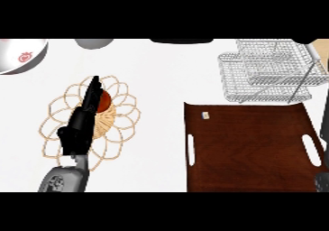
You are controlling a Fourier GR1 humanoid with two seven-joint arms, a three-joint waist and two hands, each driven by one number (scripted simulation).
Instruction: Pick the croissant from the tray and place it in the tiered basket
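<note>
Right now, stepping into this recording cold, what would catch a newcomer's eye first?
The left robot hand stands out most, its straight black fingers lying over a woven, flower-shaped trivet at centre left, with something orange-brown peeking out beside them. Next comes the large dark wooden tray at lower right, with the wire tiered basket just behind it at upper right.
</note>
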